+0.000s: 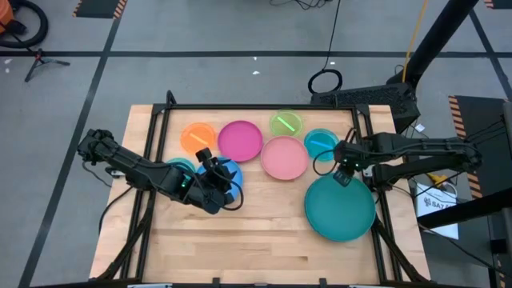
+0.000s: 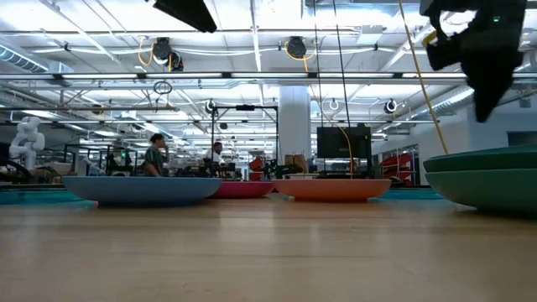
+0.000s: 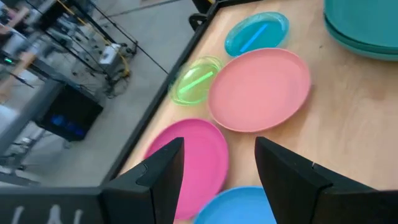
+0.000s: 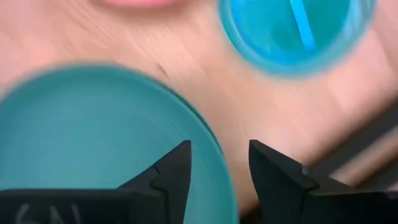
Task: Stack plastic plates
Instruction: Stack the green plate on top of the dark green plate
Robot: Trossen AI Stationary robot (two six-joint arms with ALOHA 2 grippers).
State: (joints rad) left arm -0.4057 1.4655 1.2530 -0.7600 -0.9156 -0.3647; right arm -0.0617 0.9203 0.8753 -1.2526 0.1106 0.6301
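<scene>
My left gripper [image 1: 210,160] hangs with fingers apart over the blue plate [image 1: 227,172]; I'd drop onto its rim and pinch there, clear of the magenta plate [image 1: 240,140]. Right gripper [image 1: 344,170], jaws parted and empty, moves above the teal stack [image 1: 340,210] edge, near the light blue plate [image 1: 321,142]

bright overhead lighting, soft shadows, blurred right wrist view
</scene>
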